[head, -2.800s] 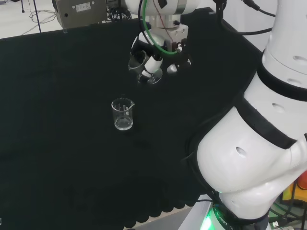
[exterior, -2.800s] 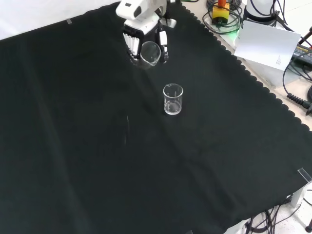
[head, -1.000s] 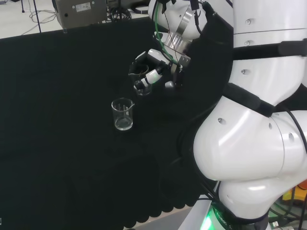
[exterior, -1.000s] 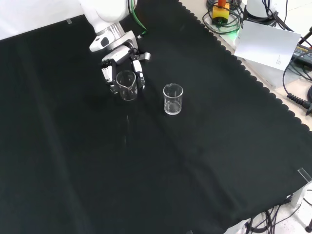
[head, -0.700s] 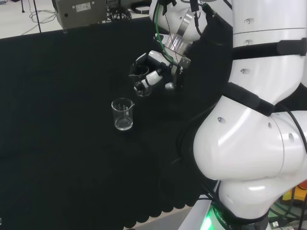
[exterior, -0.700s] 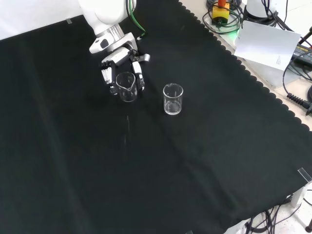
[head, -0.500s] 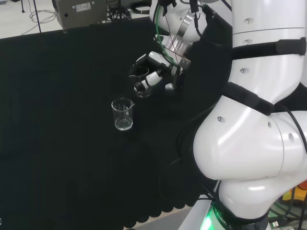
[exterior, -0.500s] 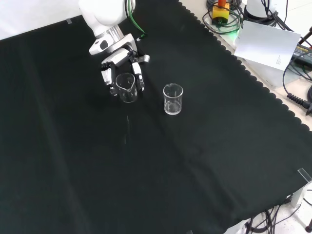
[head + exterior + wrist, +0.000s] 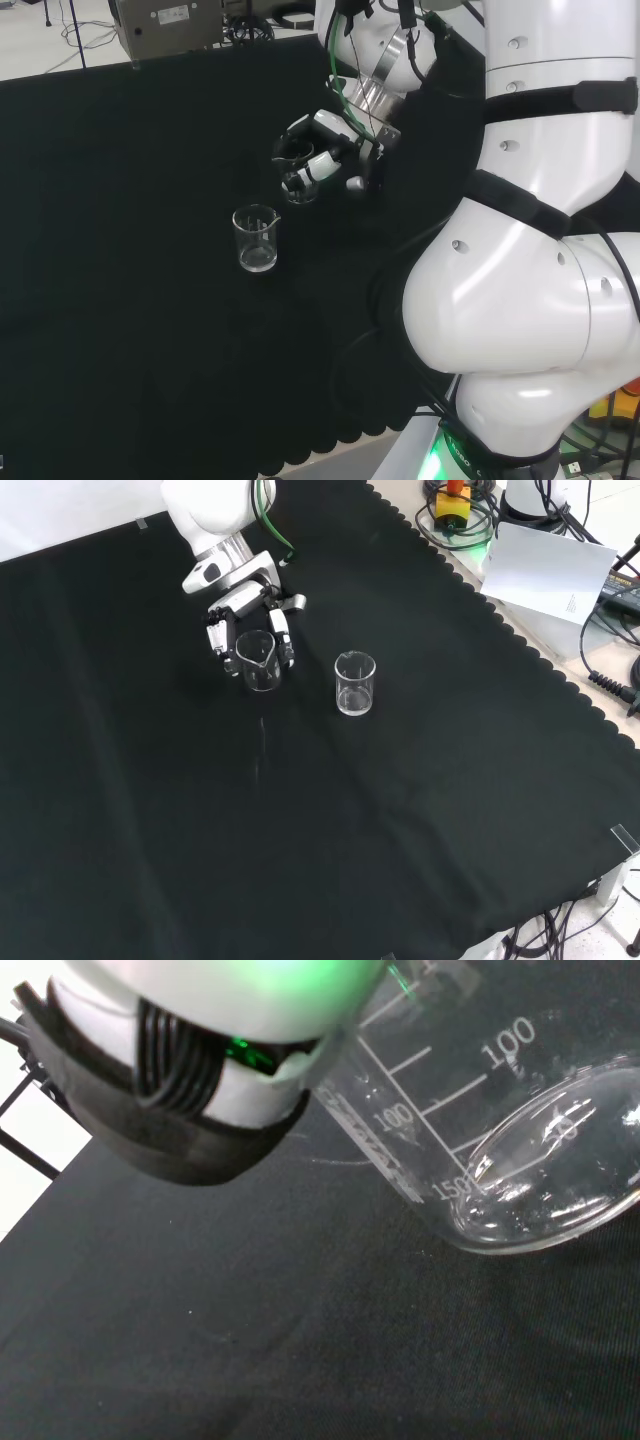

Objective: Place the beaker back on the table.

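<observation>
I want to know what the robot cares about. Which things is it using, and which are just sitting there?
Using:
- hand
- held beaker, fingers curled round it
- black cloth, where it goes

Just sitting there:
- second beaker, standing alone
- white card and cables off the cloth

A small clear glass beaker with white printed graduation marks (image 9: 258, 660) (image 9: 296, 172) (image 9: 500, 1130) is standing upright and looking empty, its pouring spout facing the front camera. It is sitting low at the black cloth, in the front view left of a second, similar clear glass beaker (image 9: 355, 684) (image 9: 256, 239), which is standing apart.
</observation>
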Controlling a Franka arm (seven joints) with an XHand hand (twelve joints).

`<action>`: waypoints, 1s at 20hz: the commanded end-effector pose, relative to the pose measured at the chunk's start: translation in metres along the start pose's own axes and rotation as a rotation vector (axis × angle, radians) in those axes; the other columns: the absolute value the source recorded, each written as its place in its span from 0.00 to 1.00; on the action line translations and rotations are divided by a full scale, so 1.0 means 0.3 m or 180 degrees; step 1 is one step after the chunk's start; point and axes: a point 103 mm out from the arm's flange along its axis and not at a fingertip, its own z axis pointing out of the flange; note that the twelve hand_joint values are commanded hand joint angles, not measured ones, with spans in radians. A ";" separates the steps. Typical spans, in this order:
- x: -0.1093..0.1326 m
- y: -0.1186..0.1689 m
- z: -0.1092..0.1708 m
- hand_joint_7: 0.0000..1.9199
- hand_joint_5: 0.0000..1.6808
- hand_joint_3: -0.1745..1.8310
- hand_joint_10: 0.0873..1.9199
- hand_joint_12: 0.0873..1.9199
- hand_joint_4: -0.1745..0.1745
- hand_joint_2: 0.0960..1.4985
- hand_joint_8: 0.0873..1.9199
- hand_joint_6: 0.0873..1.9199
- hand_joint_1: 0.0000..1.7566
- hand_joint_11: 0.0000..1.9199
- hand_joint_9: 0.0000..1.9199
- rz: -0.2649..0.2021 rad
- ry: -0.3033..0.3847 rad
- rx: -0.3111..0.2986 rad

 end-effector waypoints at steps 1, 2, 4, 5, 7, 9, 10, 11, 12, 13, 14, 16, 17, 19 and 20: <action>-0.012 -0.015 0.008 0.64 0.74 0.29 0.00 0.41 0.27 0.51 0.18 0.30 0.67 0.58 0.74 -0.0002 0.0010 -0.0119; -0.012 -0.016 0.009 0.63 0.74 0.29 0.00 0.41 0.27 0.51 0.18 0.30 0.67 0.58 0.74 0.0001 0.0014 -0.0119; -0.014 -0.018 0.014 0.63 0.74 0.29 0.00 0.41 0.27 0.51 0.18 0.30 0.67 0.58 0.74 0.0003 0.0014 -0.0113; -0.015 -0.018 0.016 0.63 0.74 0.29 0.00 0.41 0.27 0.51 0.18 0.31 0.67 0.58 0.74 0.0008 0.0014 -0.0109; -0.016 -0.018 0.018 0.63 0.74 0.29 0.00 0.41 0.27 0.51 0.18 0.31 0.67 0.57 0.74 0.0017 0.0017 -0.0108; -0.018 -0.019 0.016 0.62 0.73 0.29 0.00 0.42 0.27 0.51 0.19 0.32 0.67 0.57 0.74 0.0034 0.0024 -0.0094; -0.019 -0.021 0.016 0.60 0.72 0.28 0.00 0.43 0.24 0.52 0.20 0.33 0.67 0.55 0.73 0.0041 0.0031 -0.0093; -0.020 -0.021 0.017 0.58 0.71 0.27 0.00 0.44 0.22 0.53 0.22 0.34 0.66 0.54 0.72 0.0052 0.0026 -0.0095; -0.021 -0.022 0.019 0.56 0.70 0.25 0.00 0.46 0.24 0.55 0.24 0.35 0.66 0.52 0.71 0.0061 0.0020 -0.0096; -0.021 -0.023 0.022 0.54 0.70 0.24 0.00 0.48 0.27 0.56 0.26 0.35 0.66 0.50 0.70 0.0067 0.0021 -0.0097; -0.020 -0.025 0.026 0.52 0.69 0.23 0.00 0.49 0.29 0.57 0.28 0.36 0.66 0.48 0.69 0.0069 0.0017 -0.0101; -0.018 -0.027 0.034 0.51 0.69 0.22 0.00 0.50 0.31 0.58 0.29 0.36 0.65 0.47 0.69 0.0077 0.0009 -0.0104; -0.014 -0.028 0.039 0.48 0.68 0.21 0.00 0.52 0.37 0.59 0.30 0.37 0.65 0.44 0.67 0.0076 -0.0005 -0.0094; -0.006 -0.032 0.046 0.44 0.68 0.18 0.00 0.56 0.52 0.61 0.32 0.37 0.64 0.39 0.64 0.0059 -0.0059 -0.0094; -0.003 -0.034 0.047 0.42 0.67 0.17 0.00 0.57 0.58 0.62 0.33 0.38 0.63 0.37 0.62 0.0060 -0.0063 -0.0097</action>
